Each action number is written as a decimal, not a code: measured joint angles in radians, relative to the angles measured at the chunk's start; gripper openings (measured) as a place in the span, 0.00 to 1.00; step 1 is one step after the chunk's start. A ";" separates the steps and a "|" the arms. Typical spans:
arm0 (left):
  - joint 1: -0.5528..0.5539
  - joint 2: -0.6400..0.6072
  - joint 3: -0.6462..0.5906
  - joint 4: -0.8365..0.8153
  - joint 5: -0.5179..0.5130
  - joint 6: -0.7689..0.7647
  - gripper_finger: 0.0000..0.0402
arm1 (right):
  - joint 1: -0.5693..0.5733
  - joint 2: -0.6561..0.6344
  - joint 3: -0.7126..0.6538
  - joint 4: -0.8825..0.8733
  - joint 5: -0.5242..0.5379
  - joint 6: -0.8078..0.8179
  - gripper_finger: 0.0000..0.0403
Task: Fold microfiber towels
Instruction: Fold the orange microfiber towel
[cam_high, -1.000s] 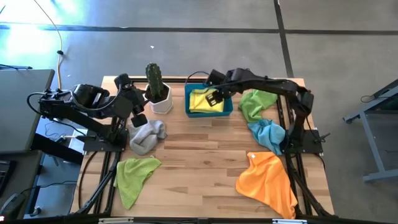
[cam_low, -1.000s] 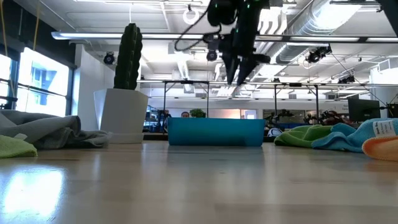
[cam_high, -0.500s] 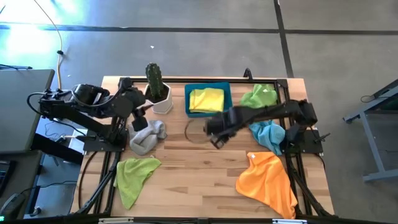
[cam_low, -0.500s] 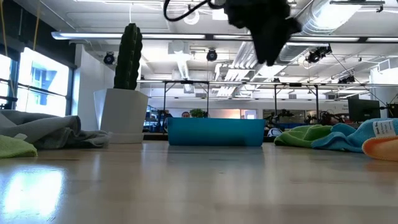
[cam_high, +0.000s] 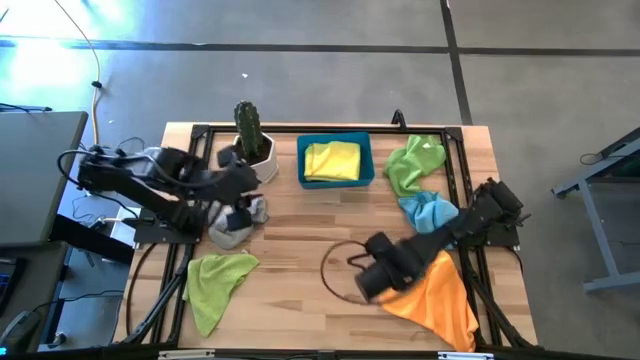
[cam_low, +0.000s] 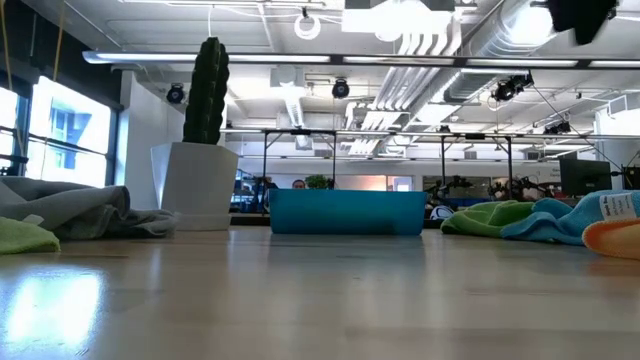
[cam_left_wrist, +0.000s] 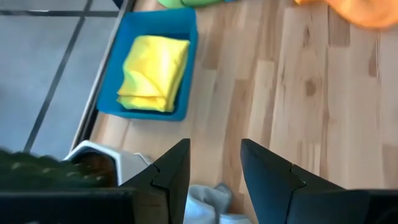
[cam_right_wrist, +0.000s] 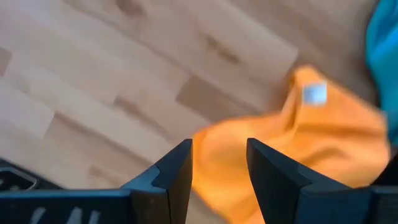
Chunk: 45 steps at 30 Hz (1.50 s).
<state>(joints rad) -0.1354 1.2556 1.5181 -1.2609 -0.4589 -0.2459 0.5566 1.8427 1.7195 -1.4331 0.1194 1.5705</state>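
My right gripper (cam_high: 372, 278) is open, above the near part of the table at the left edge of the crumpled orange towel (cam_high: 440, 295), touching nothing; the orange towel fills the space past its fingers (cam_right_wrist: 280, 155). My left gripper (cam_high: 240, 205) is open, above the bunched grey towel (cam_high: 235, 225). A folded yellow towel (cam_high: 332, 160) lies in the blue bin (cam_high: 305, 180). One lime green towel (cam_high: 215, 280) lies near left, another (cam_high: 415, 162) far right. A light blue towel (cam_high: 432, 215) lies between that one and the orange towel.
A cactus in a white pot (cam_high: 252, 150) stands at the far edge, left of the bin and close to my left arm. Bare wood (cam_high: 320, 225) lies in the middle of the table. Black frame bars run along both side edges.
My right gripper has swung from above the blue bin toward the table's near edge, to the orange towel's left edge; the yellow towel stays in the bin. My left gripper has moved a little toward the right and near, over the grey towel.
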 joint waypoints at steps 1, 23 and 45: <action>-0.006 0.015 0.000 0.001 0.002 0.006 0.33 | 0.021 0.000 0.000 -0.002 -0.001 0.039 0.36; -0.113 0.128 0.000 0.335 0.074 -0.058 0.33 | 0.277 0.076 0.000 0.014 -0.001 0.318 0.36; -0.186 0.126 0.000 0.460 0.085 -0.084 0.33 | 0.301 0.114 -0.444 0.651 -0.112 0.316 0.36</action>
<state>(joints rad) -0.3216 1.3821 1.5185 -0.8013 -0.3744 -0.3301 0.8571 1.9572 1.2757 -0.7820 0.0076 1.8863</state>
